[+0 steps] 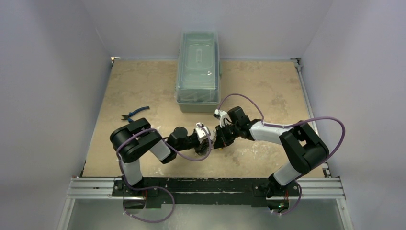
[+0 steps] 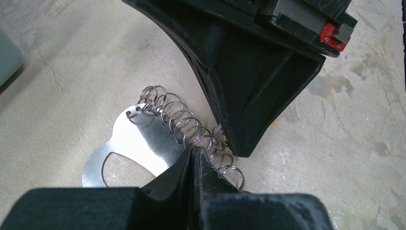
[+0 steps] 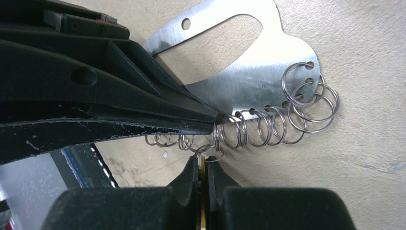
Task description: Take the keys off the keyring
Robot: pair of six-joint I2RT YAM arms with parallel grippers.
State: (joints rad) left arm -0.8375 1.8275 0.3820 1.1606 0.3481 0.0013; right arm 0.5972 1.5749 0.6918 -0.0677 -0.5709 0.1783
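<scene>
Your right gripper (image 3: 203, 162) is pressed together on a thin yellow sliver, edge-on between the fingers, which I take to be the yellow-headed key (image 3: 203, 206). One small split ring (image 3: 210, 146) sits right at its tips. Just beyond, the left gripper (image 2: 195, 155) is closed and appears clamped on the edge of the keyring (image 3: 253, 91). The keyring is a flat steel plate lying on the counter (image 3: 364, 143), with more such rings threaded through its holed edge. Keep the left hold firm and the plate flat. Work the key slowly round its ring's coil rather than tugging straight away. No other keys show.
</scene>
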